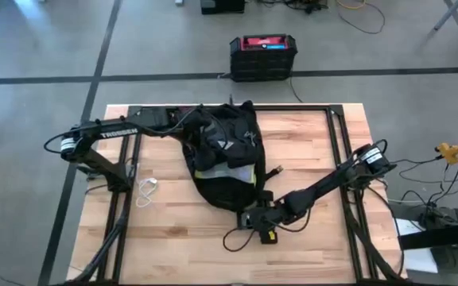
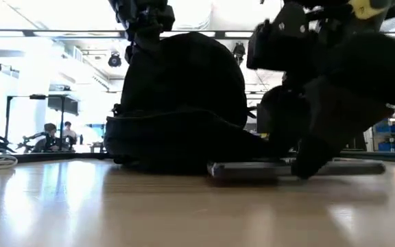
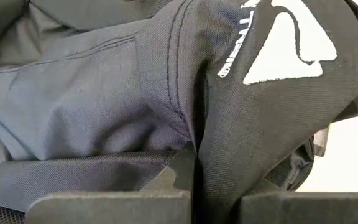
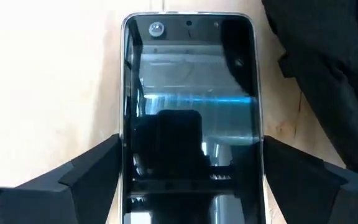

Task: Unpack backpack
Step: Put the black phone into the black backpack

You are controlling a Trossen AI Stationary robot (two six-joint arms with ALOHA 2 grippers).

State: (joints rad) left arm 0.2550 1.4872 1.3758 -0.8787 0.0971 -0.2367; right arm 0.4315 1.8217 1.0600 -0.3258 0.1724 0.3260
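The black backpack (image 1: 225, 155) lies flat in the middle of the table, its pale triangular logo (image 3: 288, 46) showing; in the low view the backpack (image 2: 184, 103) is a dark mound. My left gripper (image 1: 196, 127) is at its upper far-left part, shut on the fabric. A black phone (image 4: 191, 124) lies flat, screen up, on the wood just in front of the backpack's near edge; it also shows in the low view as the phone (image 2: 245, 169). My right gripper (image 1: 254, 218) is low over it, with a finger on either long side. My left gripper pinches a raised fold of the backpack's fabric (image 3: 194, 158) beside the logo between its two fingers. How many layers it has, I cannot tell. The backpack rests on the table. My right gripper has its fingers (image 4: 92, 171) against the phone's two long sides (image 4: 124, 149), about midway along them. It comes in low from the table's right and lies along the phone. The phone lies flat on the table.
A white cable (image 1: 147, 191) lies on the table left of the backpack. A black strap (image 1: 233, 238) sticks out at the backpack's right side. A rigid black box with a red top (image 1: 262, 56) stands on the floor beyond the far edge.
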